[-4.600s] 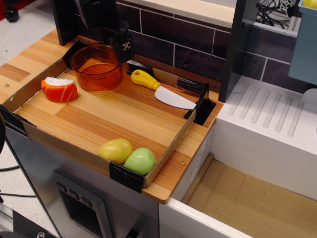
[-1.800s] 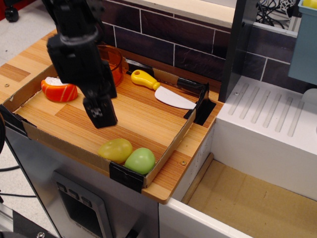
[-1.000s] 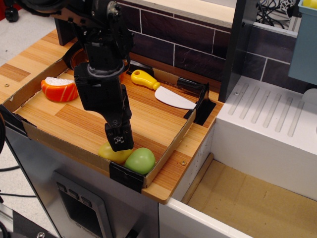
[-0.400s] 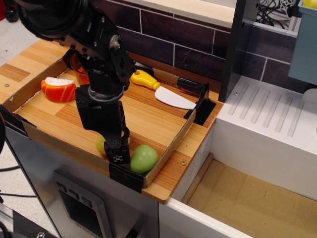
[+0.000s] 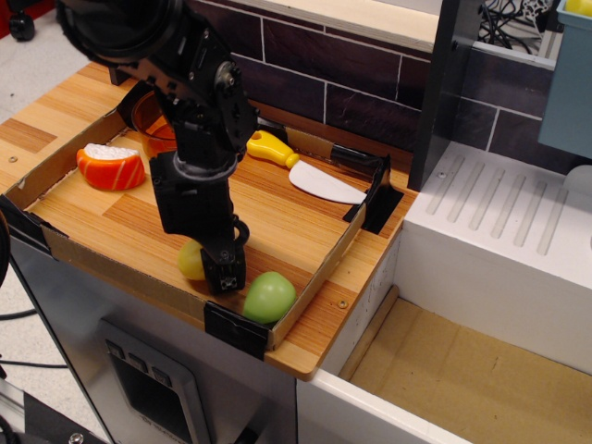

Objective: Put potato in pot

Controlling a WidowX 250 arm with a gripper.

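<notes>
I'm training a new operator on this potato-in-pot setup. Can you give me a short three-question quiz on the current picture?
1. True or false: the potato already lies inside the pot.
2. Which toy lies right of the gripper? A) orange wedge B) green toy C) knife
3. Fill in: the knife has a ____ handle.

Key:
1. False; the potato is at the tray's front edge, partly hidden by the gripper.
2. B; the green toy sits there, while the orange wedge is at the far left.
3. Yellow.

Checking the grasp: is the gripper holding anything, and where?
Apparently the potato: the gripper sits at its right side, but contact is hidden, so unconfirmed.
</notes>
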